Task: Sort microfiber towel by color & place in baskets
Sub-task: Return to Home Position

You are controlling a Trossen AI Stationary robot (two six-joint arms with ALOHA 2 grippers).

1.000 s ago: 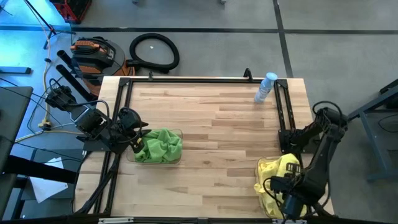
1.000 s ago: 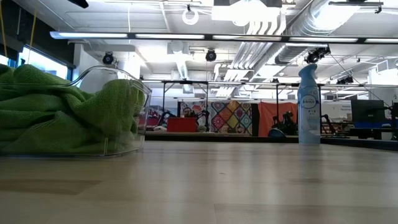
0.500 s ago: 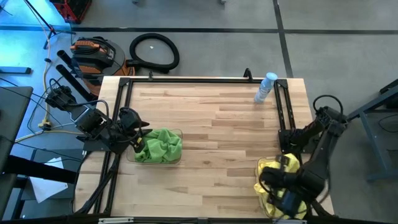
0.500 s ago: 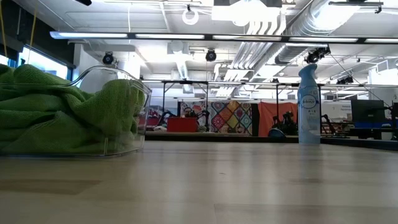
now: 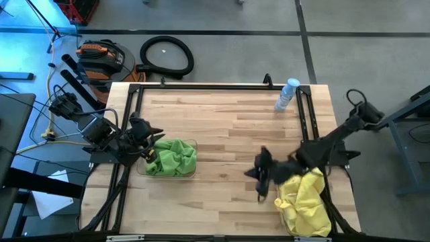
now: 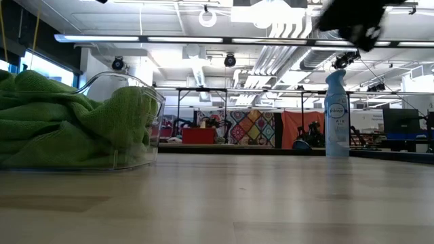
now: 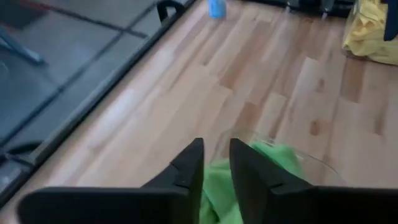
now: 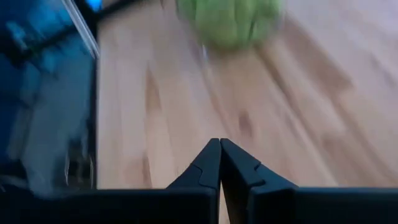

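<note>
Green microfiber towels fill a clear basket at the table's left; they also show in the low view. Yellow microfiber towels lie piled at the near right corner, their basket hardly visible under them. My left gripper hovers over the green basket's left end, its fingers a narrow gap apart with nothing between them. My right gripper hangs in the air left of the yellow pile, pointing toward the green basket, shut and empty.
A clear spray bottle stands at the far right of the table. Black metal frames run along the left and right sides. Bare wood lies between the two baskets.
My right gripper has swung away from above the yellow pile toward the table's left, out over the bare wood, turning to point at the green basket. It now shows at the top of the low view. The yellow pile, hidden under the arm before, lies uncovered.
</note>
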